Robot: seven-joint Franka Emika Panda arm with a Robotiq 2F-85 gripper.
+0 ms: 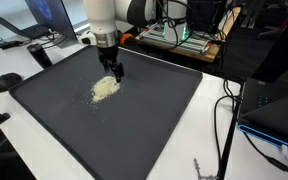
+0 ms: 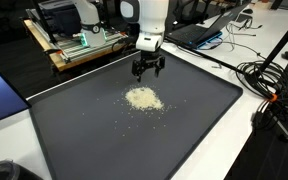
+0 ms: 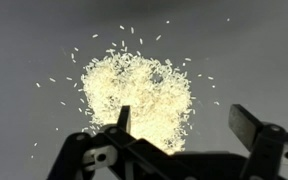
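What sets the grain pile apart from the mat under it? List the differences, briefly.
Colour: the grain pile is pale cream, while the mat is dark grey.
Size: the pile covers only a small patch, and the mat is many times wider.
Shape: the pile is a low, ragged-edged heap, while the mat is a flat rectangle with straight sides.
Shared: little beyond contact, since the pile lies directly on the mat.
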